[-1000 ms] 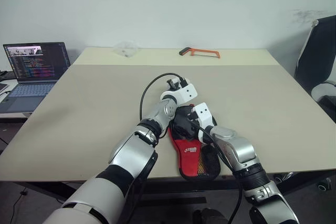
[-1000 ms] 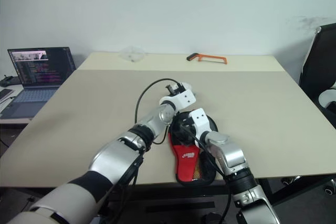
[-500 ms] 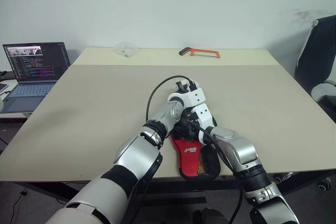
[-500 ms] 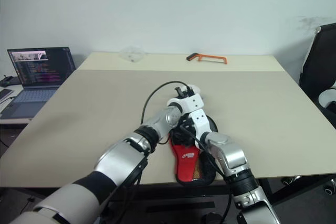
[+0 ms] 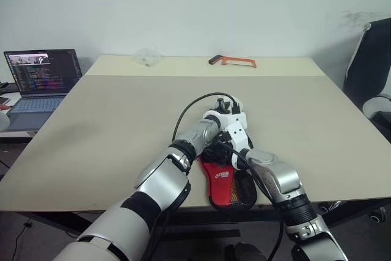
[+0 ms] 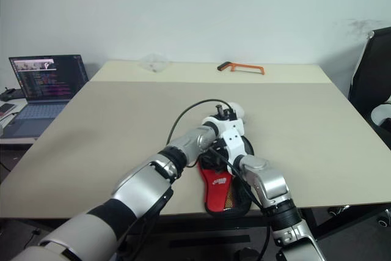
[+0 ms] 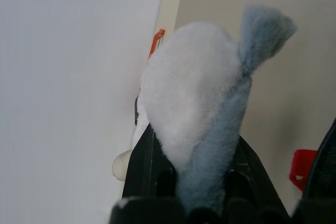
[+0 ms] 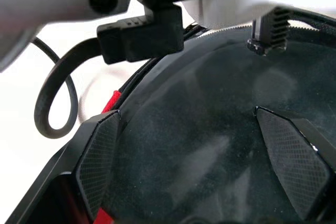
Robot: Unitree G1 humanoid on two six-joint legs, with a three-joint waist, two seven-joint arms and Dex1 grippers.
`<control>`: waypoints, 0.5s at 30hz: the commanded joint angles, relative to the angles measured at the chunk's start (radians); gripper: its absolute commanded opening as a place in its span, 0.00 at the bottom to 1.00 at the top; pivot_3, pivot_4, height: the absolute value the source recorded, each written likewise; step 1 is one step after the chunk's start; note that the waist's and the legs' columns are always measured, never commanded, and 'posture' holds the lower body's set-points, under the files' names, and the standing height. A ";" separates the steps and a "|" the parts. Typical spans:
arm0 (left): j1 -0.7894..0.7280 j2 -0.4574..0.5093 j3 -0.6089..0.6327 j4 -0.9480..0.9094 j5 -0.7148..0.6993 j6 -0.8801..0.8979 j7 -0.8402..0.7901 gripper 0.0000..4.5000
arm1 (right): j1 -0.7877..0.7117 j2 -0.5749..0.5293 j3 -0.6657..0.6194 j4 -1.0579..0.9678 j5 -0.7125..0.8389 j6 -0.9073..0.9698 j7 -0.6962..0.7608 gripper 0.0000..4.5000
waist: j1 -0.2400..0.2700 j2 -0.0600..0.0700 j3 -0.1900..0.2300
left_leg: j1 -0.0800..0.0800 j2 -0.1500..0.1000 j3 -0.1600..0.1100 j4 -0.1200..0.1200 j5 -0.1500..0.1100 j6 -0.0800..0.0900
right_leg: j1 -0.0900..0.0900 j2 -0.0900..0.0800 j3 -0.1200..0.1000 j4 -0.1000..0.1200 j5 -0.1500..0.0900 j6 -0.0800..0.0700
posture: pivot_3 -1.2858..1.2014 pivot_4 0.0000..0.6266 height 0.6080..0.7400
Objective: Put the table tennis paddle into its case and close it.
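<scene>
The case [image 5: 219,180] lies near the table's front edge, its red part with the white logo and its mesh pocket [image 5: 244,191] towards me. My right gripper [image 8: 194,161] is open, its pads [image 8: 97,163] spread wide over the case's black round top. My left gripper [image 7: 202,174] reaches across above it, just past the case's far end, and is shut on a small fluffy white and light-blue plush toy. That plush toy also peeks out at the hand's tip [image 6: 237,110]. The table tennis paddle is hidden.
An orange hacksaw [image 5: 233,60] and a clear plastic bag [image 5: 145,57] lie at the table's far edge. An open laptop [image 5: 41,77] stands on a side desk to the left, and a black office chair [image 5: 369,71] is at the right. A black cable [image 5: 190,103] loops off my left wrist.
My left hand has swung to the right over the case's far end with the fluffy plush toy in its grip, rolling as it went. The right arm has stayed put.
</scene>
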 commanded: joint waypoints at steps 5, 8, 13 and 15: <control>-0.064 -0.012 -0.014 -0.025 0.015 -0.032 0.029 0.10 | 0.085 -0.003 0.025 0.089 0.003 0.136 -0.004 1.00 | 0.000 0.000 0.000 | 0.000 0.000 0.000 0.000 0.000 0.000 | 0.000 0.000 0.000 0.000 0.000 0.000 | 0.52 0.24 1.00; -0.062 -0.021 0.067 -0.020 -0.063 0.044 -0.021 0.10 | 0.087 -0.002 0.022 0.087 0.005 0.141 -0.006 1.00 | 0.000 0.000 0.000 | 0.000 0.000 0.000 0.000 0.000 0.000 | 0.000 0.000 0.000 0.000 0.000 0.001 | 0.52 0.24 1.00; -0.059 -0.010 0.048 -0.020 -0.030 0.087 -0.026 0.10 | 0.088 0.001 0.016 0.088 0.006 0.145 -0.008 1.00 | -0.001 0.000 0.000 | 0.000 0.000 0.000 0.000 0.000 0.000 | 0.000 0.001 -0.001 0.000 -0.001 0.001 | 0.52 0.24 1.00; -0.061 -0.005 0.027 -0.023 -0.007 0.056 0.004 0.10 | 0.089 0.001 0.015 0.087 0.007 0.146 -0.008 1.00 | -0.001 0.000 0.000 | 0.000 0.000 0.000 -0.001 0.000 0.000 | 0.000 0.001 -0.001 0.000 -0.001 0.001 | 0.52 0.24 1.00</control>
